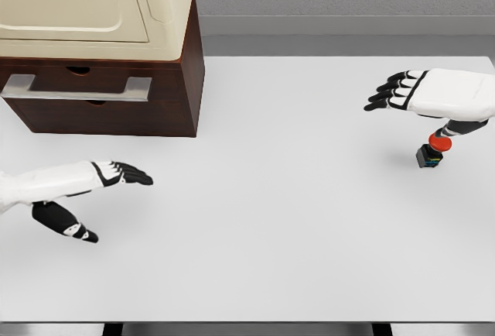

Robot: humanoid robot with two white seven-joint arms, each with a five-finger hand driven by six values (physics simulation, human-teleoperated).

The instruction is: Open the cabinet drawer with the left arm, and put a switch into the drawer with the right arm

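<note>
Left hand (pixel 97 189) lies open below the shut drawer (pixel 77 88) (steel handle); right hand (pixel 433 92), fingers spread, hovers over the switch (pixel 431 150)

Cabinet (pixel 116 49): dark brown wood body under a cream-coloured top section, standing at the table's far left corner. Drawer (pixel 77 87): dark wood front with a flat grey bar handle (pixel 77 88) across it, front only slightly proud of the body.

Switch (pixel 431 150): small push-button type, red round cap on a dark blocky base, standing upright at the table's right side.
</note>
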